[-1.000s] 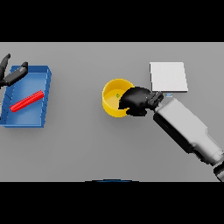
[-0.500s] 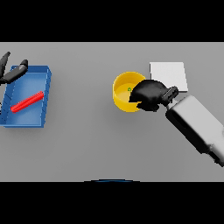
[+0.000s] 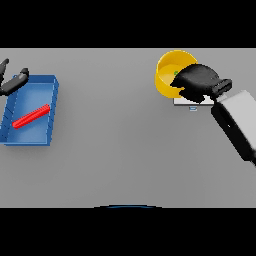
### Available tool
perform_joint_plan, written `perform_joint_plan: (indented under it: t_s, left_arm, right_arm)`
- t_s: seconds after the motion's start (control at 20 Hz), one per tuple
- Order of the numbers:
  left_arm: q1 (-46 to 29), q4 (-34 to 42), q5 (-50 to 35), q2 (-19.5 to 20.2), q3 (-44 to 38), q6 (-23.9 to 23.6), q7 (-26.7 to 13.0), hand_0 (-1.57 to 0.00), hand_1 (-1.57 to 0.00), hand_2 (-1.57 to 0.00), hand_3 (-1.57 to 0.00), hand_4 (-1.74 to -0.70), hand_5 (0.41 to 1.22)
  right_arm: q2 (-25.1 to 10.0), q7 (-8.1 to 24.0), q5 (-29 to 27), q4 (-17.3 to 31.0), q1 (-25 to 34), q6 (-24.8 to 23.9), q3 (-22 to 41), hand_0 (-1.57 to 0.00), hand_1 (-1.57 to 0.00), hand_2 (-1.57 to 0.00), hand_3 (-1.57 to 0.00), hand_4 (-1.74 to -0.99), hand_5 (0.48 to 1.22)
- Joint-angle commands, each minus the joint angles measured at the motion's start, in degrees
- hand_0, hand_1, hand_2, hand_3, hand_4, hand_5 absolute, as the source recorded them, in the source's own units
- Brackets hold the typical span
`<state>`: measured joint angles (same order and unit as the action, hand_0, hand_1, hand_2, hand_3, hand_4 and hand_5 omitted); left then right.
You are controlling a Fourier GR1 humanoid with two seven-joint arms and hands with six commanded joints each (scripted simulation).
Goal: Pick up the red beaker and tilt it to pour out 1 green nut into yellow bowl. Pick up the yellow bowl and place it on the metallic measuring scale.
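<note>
R hand (image 3: 199, 82) is curled on the near-right rim of the yellow bowl (image 3: 168, 70), fingers wrapped over the edge, so I'm reading it as pinching the bowl wall. Hand covers the bowl's right side; the rest of the bowl sticks out to the left and toward the far side of the hand. Tiny green nut (image 3: 176, 73) visible inside the bowl, right at the fingertips.

Bowl sits over the metallic measuring scale (image 3: 183, 102), of which I only see a pale strip poking out under the hand and the bowl's near edge. Can't tell if the bowl is resting on the plate or held just above it. R forearm runs off toward the lower right of the view.

L hand (image 3: 12, 83) is at the far left edge, fingers spread and relaxed, holding nothing. It hangs over the far-left corner of the blue tray (image 3: 50, 117); contact w/ the tray rim not clear from here.

Red beaker (image 3: 31, 116) lies on its side inside the blue tray, diagonal, near end pointing left, far end to the right. It's near the L hand but apart from it, and well apart from the R hand and bowl across the grey desk (image 3: 115, 150).
</note>
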<state>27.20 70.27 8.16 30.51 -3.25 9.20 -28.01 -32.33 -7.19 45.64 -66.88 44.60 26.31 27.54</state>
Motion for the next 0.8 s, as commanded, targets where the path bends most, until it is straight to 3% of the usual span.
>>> perform_joint_plan:
  t_s: [0.0, 0.4, 0.55, 0.75]
  left_arm:
    - [0.0, -0.2, 0.0, -0.3, 0.1, 0.0, 0.0, 0.0, 0.0, 0.0, 0.0, -0.85, 0.746]
    - [-1.6, 2.8, 0.0, -0.5, 0.4, -0.7, -3.3, 0.0, 0.0, 0.0, 0.0, -0.86, 0.779]
    - [-0.2, 1.0, 0.6, -0.7, 0.7, -0.7, -3.4, 0.0, 0.0, 0.0, 0.0, -0.86, 0.797]
    - [-0.1, 1.3, 0.6, -0.3, 0.7, -0.4, -3.4, 0.0, 0.0, 0.0, 0.0, -0.86, 0.809]
  right_arm:
    - [0.2, -0.2, 0.3, 2.1, 0.4, -1.2, -0.2, -1.57, -1.57, -1.55, -1.15, -1.741, 1.221]
    - [1.2, -2.6, 1.0, 17.9, 3.5, -7.9, -2.4, -1.57, -1.57, -1.5, -1.18, -1.741, 1.221]
    - [1.6, -4.2, 1.2, 22.6, 4.7, -10.2, -3.0, -1.57, -1.57, -1.43, -1.29, -1.741, 1.221]
    - [3.8, -3.0, 1.1, 27.1, 5.2, -11.5, -3.3, -1.57, -1.57, -1.39, -1.37, -1.741, 1.221]
